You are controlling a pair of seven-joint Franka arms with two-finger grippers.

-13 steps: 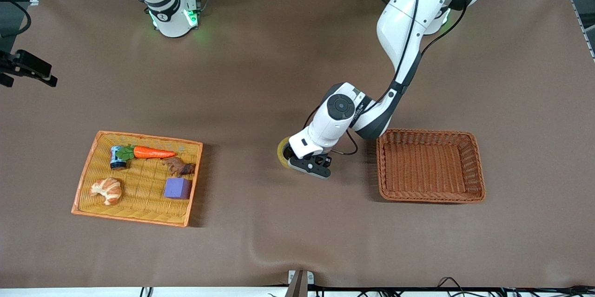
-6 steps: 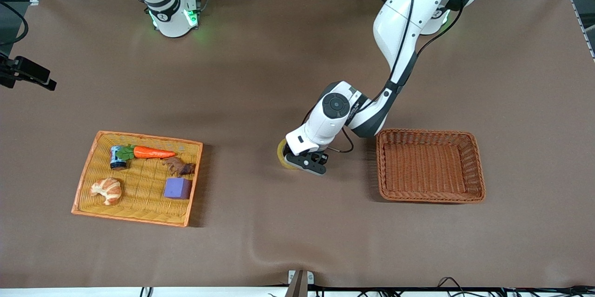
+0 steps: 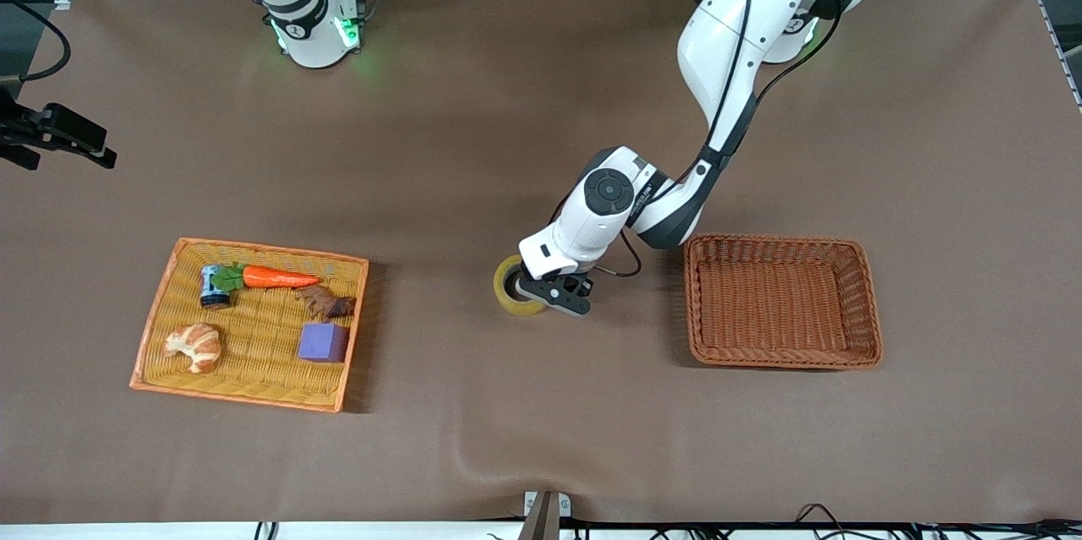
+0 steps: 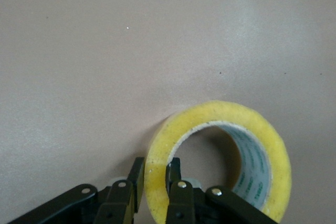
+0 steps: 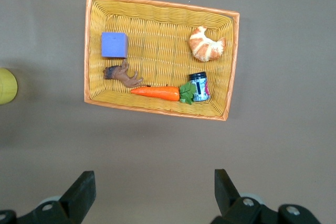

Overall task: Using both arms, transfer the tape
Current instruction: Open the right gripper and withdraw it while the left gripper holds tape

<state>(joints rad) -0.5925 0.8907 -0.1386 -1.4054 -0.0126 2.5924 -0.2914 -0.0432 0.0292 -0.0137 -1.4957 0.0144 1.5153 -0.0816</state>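
The tape [image 3: 510, 293] is a yellowish roll lying flat on the brown table between the two baskets. My left gripper [image 3: 531, 290] is down at it and shut on the roll's wall. In the left wrist view one finger [image 4: 174, 169] is inside the hole of the tape [image 4: 262, 135] and the other is outside, with the left gripper [image 4: 156, 170] pinching the wall. My right gripper [image 3: 56, 137] hangs at the right arm's end of the table, open and holding nothing. The right wrist view shows the right gripper [image 5: 152, 188] spread wide and the tape [image 5: 6, 85] at the picture's edge.
A yellow tray [image 3: 157, 313] with an orange rim holds a carrot [image 3: 279, 277], a croissant [image 3: 193, 345], a purple block [image 3: 322, 342], a small jar [image 3: 213, 286] and a brown figure [image 3: 325, 302]. A brown wicker basket [image 3: 782, 241] stands toward the left arm's end.
The left gripper has closed on the tape's wall and shifted a little toward the right arm's end, so more of the roll shows. The right gripper has drifted slightly.
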